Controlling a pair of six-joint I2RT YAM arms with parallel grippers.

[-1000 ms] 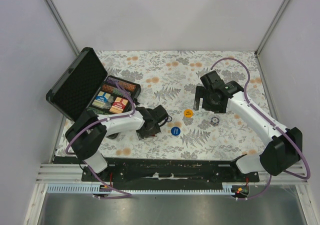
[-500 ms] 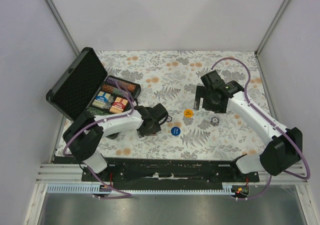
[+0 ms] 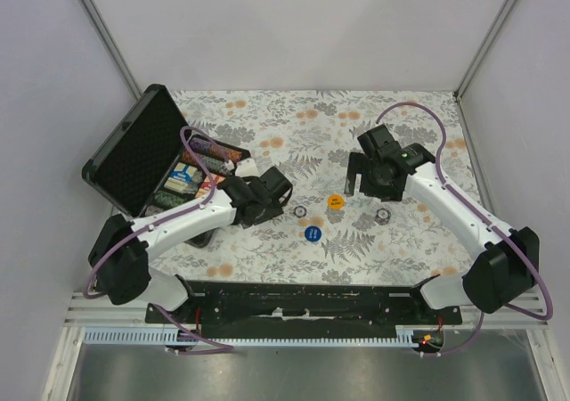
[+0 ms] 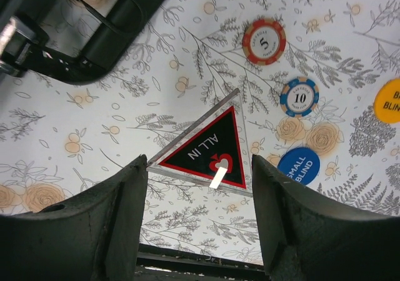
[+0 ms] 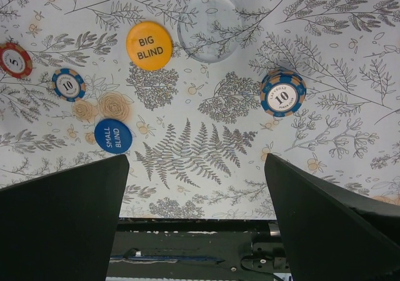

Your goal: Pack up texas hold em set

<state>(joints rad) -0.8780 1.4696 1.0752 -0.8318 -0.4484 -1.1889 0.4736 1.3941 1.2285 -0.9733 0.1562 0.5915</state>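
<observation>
The black case (image 3: 134, 151) lies open at the left, with rows of striped chips (image 3: 214, 151) and card boxes (image 3: 198, 180) in its tray. My left gripper (image 3: 265, 198) hovers beside the case, holding the "ALL IN" triangle. In the left wrist view the dark red-edged "ALL IN" triangle (image 4: 209, 150) is held above the cloth in my left gripper (image 4: 199, 181). The orange button (image 3: 335, 201) and blue button (image 3: 312, 233) lie mid-table. My right gripper (image 3: 370, 180) is open and empty above the cloth; it is also in the right wrist view (image 5: 197, 168).
Loose chips lie on the floral cloth: a red 5 (image 4: 264, 41), a blue 10 (image 4: 299, 97) and a small stack of 10s (image 5: 282, 93). A clear disc (image 5: 209, 28) lies by the orange button (image 5: 149, 45). The case handle (image 4: 94, 44) is close to the triangle.
My left arm has swung away from the table's near side, towards the case. The right arm has not moved.
</observation>
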